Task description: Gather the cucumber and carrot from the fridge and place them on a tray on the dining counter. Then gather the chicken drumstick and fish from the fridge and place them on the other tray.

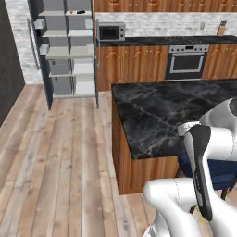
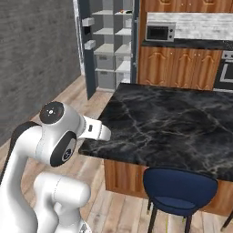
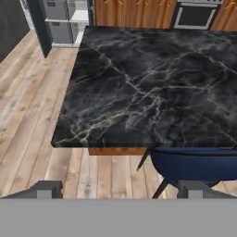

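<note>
The fridge (image 1: 69, 51) stands open at the far end of the kitchen, its grey shelves and drawers (image 2: 111, 45) showing. A small dark item lies on its top shelf, too small to name. The cucumber, carrot, chicken drumstick and fish cannot be made out at this distance, and the trays are out of view. The black marble dining counter (image 1: 157, 115) lies bare in front of me (image 3: 148, 88). My gripper (image 3: 120, 190) hangs open above the counter's near edge, its fingertips (image 3: 46, 190) wide apart with nothing between them.
A blue chair (image 2: 179, 191) is tucked under the counter's near side (image 3: 194, 164). Wooden floor (image 1: 65, 152) runs from the base to the fridge, left of the counter. A microwave (image 1: 111, 32) and an oven (image 1: 186, 62) sit along the back wall.
</note>
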You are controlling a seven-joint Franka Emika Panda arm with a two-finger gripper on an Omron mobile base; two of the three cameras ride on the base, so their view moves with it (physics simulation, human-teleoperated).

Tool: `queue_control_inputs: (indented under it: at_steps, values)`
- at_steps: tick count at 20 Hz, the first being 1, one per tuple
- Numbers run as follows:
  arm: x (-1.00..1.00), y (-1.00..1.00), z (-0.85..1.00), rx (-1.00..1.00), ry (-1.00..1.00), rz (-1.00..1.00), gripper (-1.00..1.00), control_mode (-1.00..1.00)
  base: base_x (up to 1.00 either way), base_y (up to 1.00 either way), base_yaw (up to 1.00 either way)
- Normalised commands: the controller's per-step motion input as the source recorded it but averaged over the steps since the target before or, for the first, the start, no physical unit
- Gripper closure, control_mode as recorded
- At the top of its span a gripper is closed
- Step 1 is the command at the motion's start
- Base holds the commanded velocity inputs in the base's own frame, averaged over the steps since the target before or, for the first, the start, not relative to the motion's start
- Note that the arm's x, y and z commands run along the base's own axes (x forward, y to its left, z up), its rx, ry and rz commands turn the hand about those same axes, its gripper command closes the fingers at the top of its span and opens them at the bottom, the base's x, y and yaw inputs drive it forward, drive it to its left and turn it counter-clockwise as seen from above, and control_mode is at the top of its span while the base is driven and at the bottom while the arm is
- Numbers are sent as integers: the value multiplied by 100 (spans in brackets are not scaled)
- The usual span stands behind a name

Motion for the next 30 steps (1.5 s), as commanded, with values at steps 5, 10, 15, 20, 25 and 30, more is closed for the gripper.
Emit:
queue_control_inputs:
  at_steps: [5, 10, 15, 20, 25, 30]
  values:
    - [0, 0, 0, 0, 0, 0, -100, 100, 32, 100, 0]
    - [0, 0, 0, 0, 0, 0, -100, 100, 55, 100, -1]
    - [0, 0, 0, 0, 0, 0, -100, 100, 86, 100, -6]
    - [0, 0, 0, 0, 0, 0, -100, 100, 100, 87, -10]
    - [0, 0, 0, 0, 0, 0, -100, 100, 100, 17, -4]
    - [0, 0, 0, 0, 0, 0, -100, 100, 100, -2, -1]
